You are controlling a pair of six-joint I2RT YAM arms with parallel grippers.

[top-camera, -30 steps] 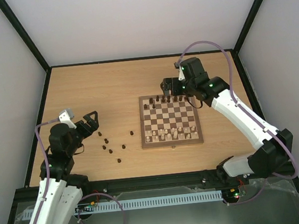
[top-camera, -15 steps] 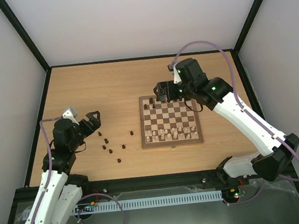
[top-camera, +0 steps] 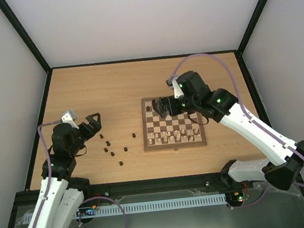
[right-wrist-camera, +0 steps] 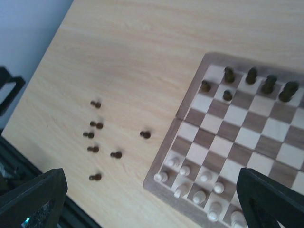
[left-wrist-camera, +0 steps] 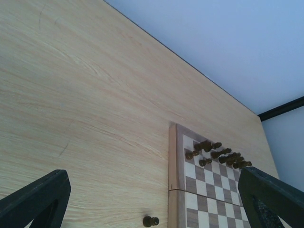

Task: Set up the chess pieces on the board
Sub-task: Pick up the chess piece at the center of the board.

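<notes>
In the top view, our right pincer [top-camera: 161, 106] hangs over the far-left corner of the board [top-camera: 190, 144], its jaws spread wide with nothing between them. Its wrist camera shows dark chess pieces [right-wrist-camera: 251, 75] standing on the board's far rows at about 1 o'clock. Seven loose dark pieces [top-camera: 113, 154] lie on the table [top-camera: 95, 87] at its 8 o'clock, well apart from it. They sit at 4 o'clock of our left pincer [top-camera: 94, 125], likewise spread and empty, the nearest just beside its fingertips. Cream pieces [top-camera: 176, 137] line the board's near rows.
</notes>
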